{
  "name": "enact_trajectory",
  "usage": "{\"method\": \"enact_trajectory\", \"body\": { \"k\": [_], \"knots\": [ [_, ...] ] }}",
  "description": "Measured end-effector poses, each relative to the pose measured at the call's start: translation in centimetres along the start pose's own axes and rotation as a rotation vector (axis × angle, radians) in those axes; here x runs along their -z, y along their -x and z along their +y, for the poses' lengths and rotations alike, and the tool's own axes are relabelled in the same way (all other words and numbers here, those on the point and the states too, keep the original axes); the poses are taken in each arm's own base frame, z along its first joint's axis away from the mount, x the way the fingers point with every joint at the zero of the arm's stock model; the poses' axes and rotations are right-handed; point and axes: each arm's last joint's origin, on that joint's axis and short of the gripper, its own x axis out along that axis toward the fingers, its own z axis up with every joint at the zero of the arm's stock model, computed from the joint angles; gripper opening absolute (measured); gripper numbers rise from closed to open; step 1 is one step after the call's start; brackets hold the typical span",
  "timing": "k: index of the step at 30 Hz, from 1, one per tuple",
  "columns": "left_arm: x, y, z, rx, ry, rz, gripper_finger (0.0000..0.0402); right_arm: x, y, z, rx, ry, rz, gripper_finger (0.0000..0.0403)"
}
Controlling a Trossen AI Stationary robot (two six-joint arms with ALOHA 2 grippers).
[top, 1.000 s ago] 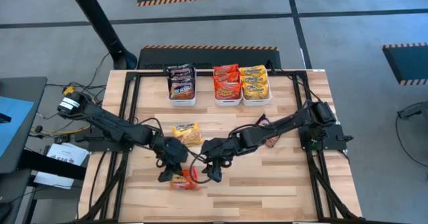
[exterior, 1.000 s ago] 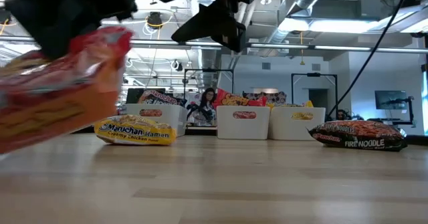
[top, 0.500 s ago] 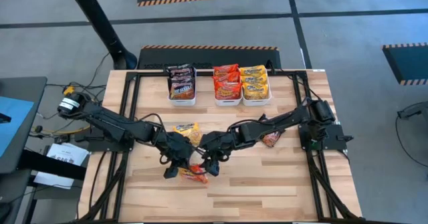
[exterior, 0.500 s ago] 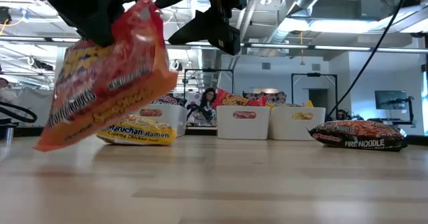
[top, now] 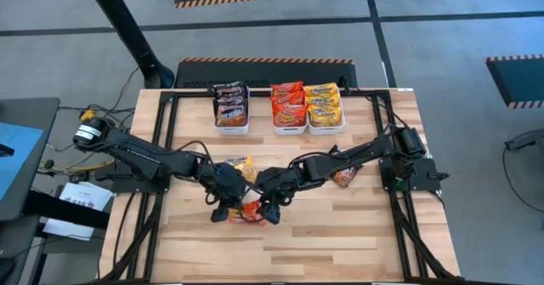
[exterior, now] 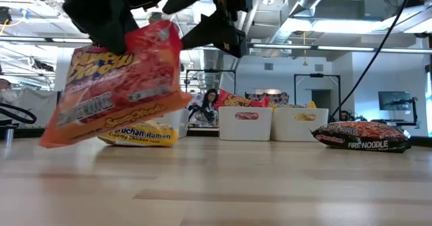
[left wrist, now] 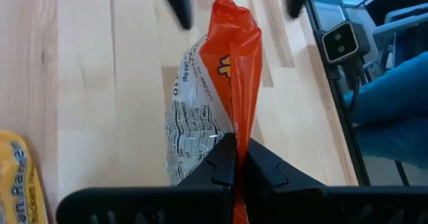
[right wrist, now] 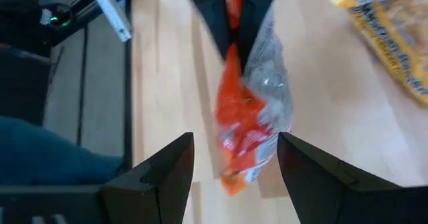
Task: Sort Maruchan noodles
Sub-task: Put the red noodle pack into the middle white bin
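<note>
Left gripper (left wrist: 235, 158) shut on red packet (exterior: 115, 84), lifted clear of table. Right gripper (right wrist: 234, 158) part open, empty, alongside. Rec: right closes squarely on free edge before left releases.

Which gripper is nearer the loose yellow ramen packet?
Left. The left gripper, holding a red packet, sits just beside the yellow ramen packet; the right gripper is farther off.

The yellow packet (exterior: 138, 133) reads "Maruchan Ramen"; the dark packet (exterior: 361, 136) reads "Fire Noodle".
</note>
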Motion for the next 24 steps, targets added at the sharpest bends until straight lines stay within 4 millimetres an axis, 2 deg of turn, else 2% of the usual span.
{"method": "enact_trajectory", "body": {
  "k": [15,19,24],
  "knots": [
    [-1.8,0.3,0.4,-0.025,-0.017,-0.177,0.0000,-0.4,0.1,-0.6,0.042,-0.038,-0.034,0.0232],
    [-1.7,0.3,0.4,-0.027,-0.025,-0.177,0.0000,-0.5,0.1,-0.8,0.047,-0.058,-0.036,0.0185],
    [-1.8,0.3,0.5,-0.059,-0.023,-0.187,0.0000,-0.5,0.1,-0.8,0.046,-0.075,-0.036,0.0079]
  ]
}}
